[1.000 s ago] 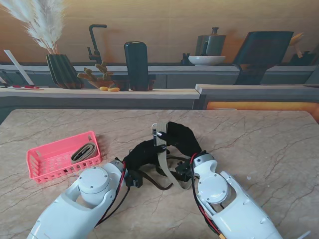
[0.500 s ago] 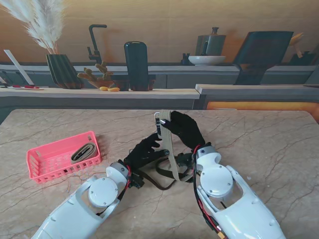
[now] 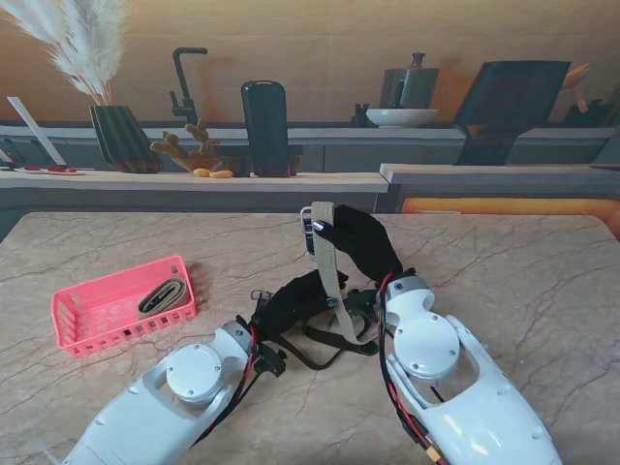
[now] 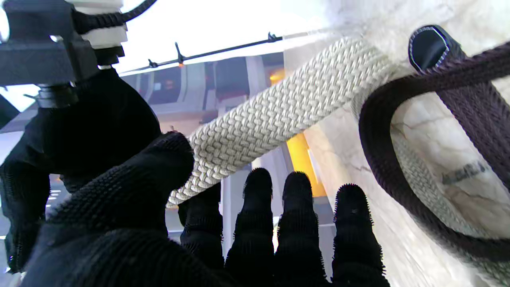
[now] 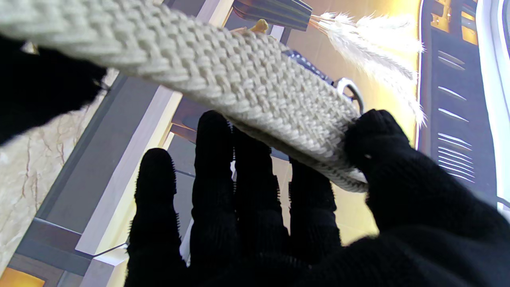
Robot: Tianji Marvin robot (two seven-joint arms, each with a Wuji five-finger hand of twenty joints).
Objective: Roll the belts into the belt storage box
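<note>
Pink storage box (image 3: 124, 306): slotted plastic basket at the table's left, holding one rolled khaki belt (image 3: 161, 295), lying flat inside. Left hand (image 3: 295, 302), black knit glove: thumb (image 4: 131, 191) open from the index finger, the beige belt (image 3: 326, 266) loose between them, the other fingertips (image 4: 295, 199) straight and slightly apart behind the strap; open at the beige belt's lower run. Beige belt: coarse woven webbing, flat strap, raised off the marble table (image 3: 504, 281) and hanging from the right hand. Dark belt (image 3: 315, 354): brown webbing, looped loosely on the table between the two wrists, its tip (image 4: 428, 46) bound in dark edging. Right hand (image 3: 356, 242), black glove: thumb (image 5: 382, 147) pinches the beige belt's upper end against the fingers, just beside the metal buckle (image 5: 350, 89); buckle mostly hidden by strap and thumb.
</note>
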